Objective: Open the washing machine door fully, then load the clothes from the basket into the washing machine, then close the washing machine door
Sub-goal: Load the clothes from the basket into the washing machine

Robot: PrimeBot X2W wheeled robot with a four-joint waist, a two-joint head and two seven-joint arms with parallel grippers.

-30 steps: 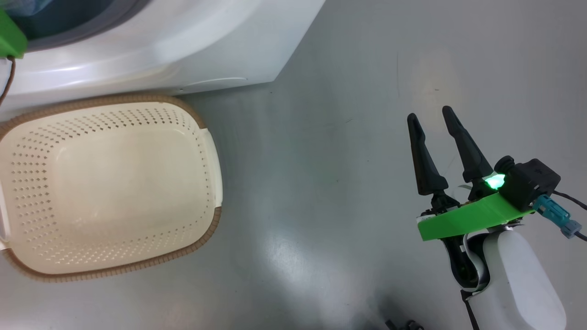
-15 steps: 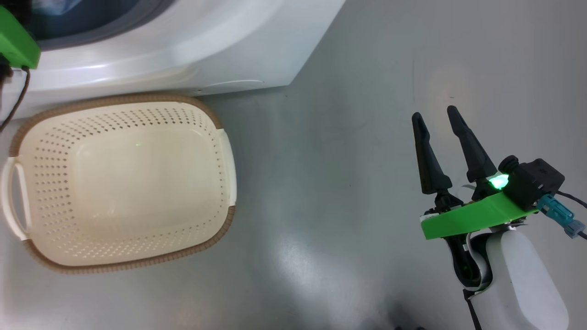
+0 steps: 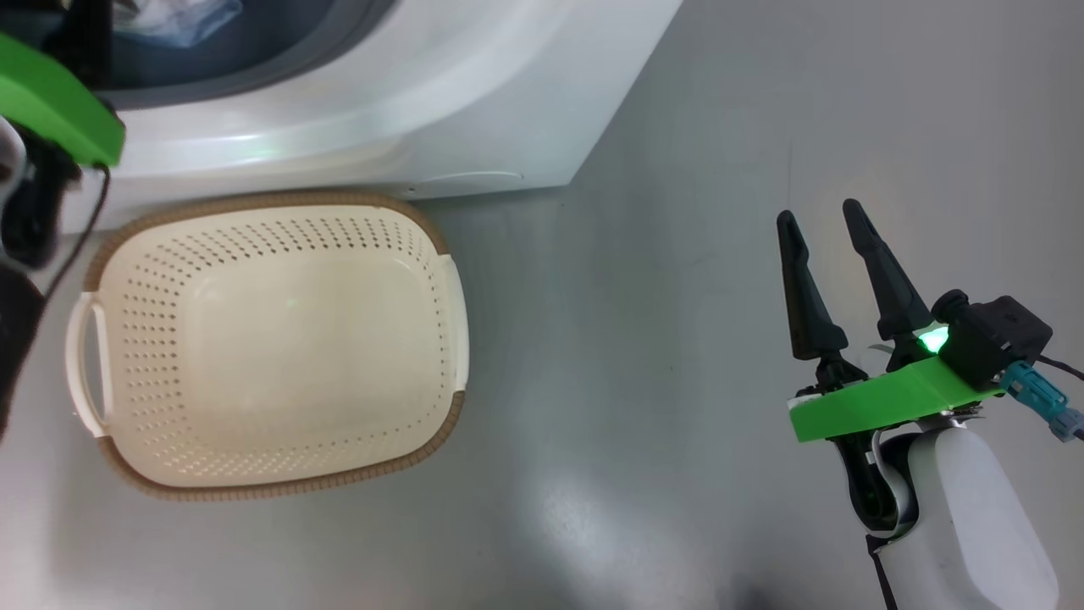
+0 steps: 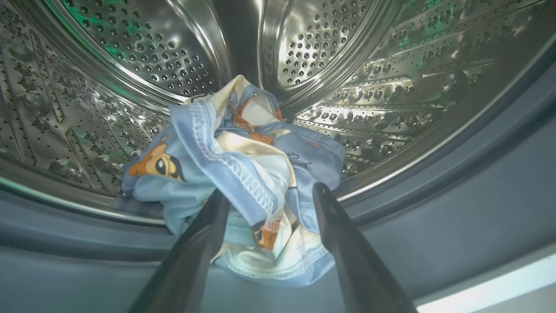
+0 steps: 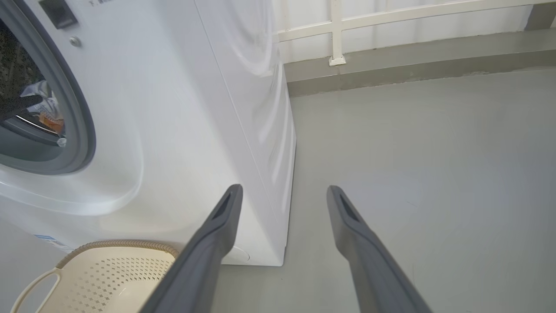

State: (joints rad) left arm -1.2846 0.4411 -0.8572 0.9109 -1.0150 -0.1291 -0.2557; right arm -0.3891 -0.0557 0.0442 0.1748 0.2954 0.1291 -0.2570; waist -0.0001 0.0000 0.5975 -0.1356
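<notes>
Inside the washing machine (image 3: 406, 102), the light blue clothes (image 4: 234, 165) lie bundled on the front lip of the steel drum (image 4: 369, 65). My left gripper (image 4: 271, 191) is open, one finger on each side of the bundle's near end. The clothes (image 5: 45, 108) also show through the machine's round opening. The cream basket (image 3: 271, 347) stands on the floor against the washing machine (image 5: 182, 108), with nothing in it. My right gripper (image 3: 816, 211) hangs open over bare floor to the basket's right, holding nothing. The washing machine door is out of view.
The grey rubber gasket (image 4: 456, 208) rings the drum mouth below my left fingers. My left wrist's green bracket (image 3: 51, 102) sits at the machine's opening. Grey floor (image 3: 644, 339) stretches right of the basket. A low ledge and white railing (image 5: 391, 26) run behind the machine.
My left gripper has opened and let go of the clothes. The head camera has swung left, so the whole basket and more of my left wrist are in the picture. The right arm holds still.
</notes>
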